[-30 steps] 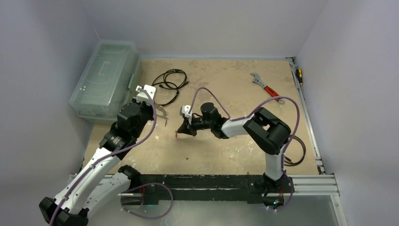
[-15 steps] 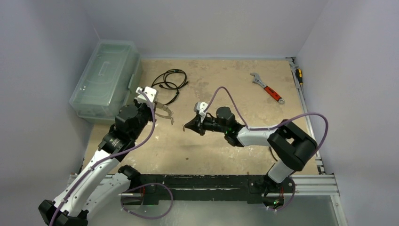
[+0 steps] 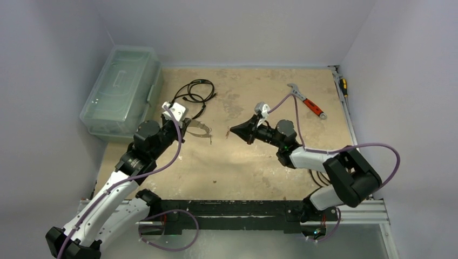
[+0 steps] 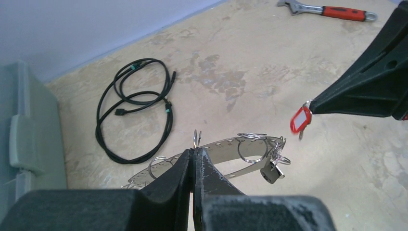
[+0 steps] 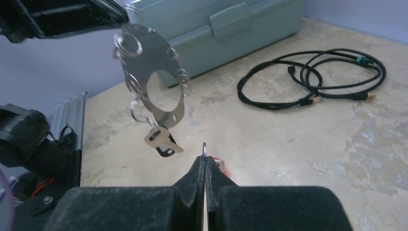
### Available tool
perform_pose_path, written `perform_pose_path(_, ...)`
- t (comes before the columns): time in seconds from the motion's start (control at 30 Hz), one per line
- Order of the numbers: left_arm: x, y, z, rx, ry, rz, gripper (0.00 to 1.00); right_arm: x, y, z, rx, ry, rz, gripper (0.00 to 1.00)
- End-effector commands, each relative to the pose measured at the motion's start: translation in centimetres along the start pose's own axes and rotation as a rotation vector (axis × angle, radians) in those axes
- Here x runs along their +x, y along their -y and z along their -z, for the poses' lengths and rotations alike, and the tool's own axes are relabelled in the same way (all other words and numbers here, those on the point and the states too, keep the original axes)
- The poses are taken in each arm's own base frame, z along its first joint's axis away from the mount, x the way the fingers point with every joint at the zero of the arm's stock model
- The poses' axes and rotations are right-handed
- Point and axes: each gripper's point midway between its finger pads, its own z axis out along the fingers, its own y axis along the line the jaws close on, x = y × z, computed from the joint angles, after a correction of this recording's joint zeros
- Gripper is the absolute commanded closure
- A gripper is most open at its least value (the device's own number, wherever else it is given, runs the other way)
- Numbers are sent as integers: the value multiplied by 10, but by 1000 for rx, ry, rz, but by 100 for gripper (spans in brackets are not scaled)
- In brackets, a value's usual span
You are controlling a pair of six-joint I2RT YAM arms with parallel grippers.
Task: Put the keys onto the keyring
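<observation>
The left claw [image 4: 194, 153] is pinched tight on the keyring [image 4: 222, 142], held in the air just right of the box [image 3: 121, 89], one key [image 4: 270, 174] dangling from it. The right claw [image 5: 204, 161], farther right of the box, is closed on the ring of a red-tagged key [image 4: 300, 119], clear of the tabletop [image 3: 243, 172]. The box lid is shut; its contents cannot be made out.

The keyring [image 5: 144, 50] is gleaming as polished, perforated sheet metal, with thin wire rings shining along it. The silver key [image 5: 161, 140] is glinting as smooth bare metal. The red tag [image 4: 300, 120] is showing glossy plastic around a white paper label. The right gripper [image 5: 204, 161] fingers [image 5: 191, 185] are looking matt, grainy black. The tabletop [image 3: 243, 167] is looking rough, mottled and dull, the cable [image 4: 134, 101] rubbery, and the toolbox [image 5: 231, 29] translucent plastic.
</observation>
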Motion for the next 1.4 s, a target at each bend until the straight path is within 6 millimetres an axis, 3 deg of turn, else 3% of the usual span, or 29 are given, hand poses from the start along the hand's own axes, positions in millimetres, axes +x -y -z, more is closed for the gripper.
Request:
perform_pose_path(0.0,-26,19,-2,118,108,-6,100,-38,-19,2,-40,59,57,100)
perform_pose_path(0.4,-33,62,0,357,129,23,100,-73,-4,20,126,-1,234,100)
perform_pose_path(0.57,-49,81,6,471,196,53,100,-87,-1,23,155,-22,305,100)
perform_pose_path(0.73,-54,91,8,533,211,85,100,-102,-11,22,119,9,323,100)
perform_pose_path(1.1,-57,119,7,716,148,164,100,-111,-51,22,-20,5,351,100)
perform_pose_path(1.37,-56,119,1,714,126,195,100,-106,-63,26,-40,-18,345,100)
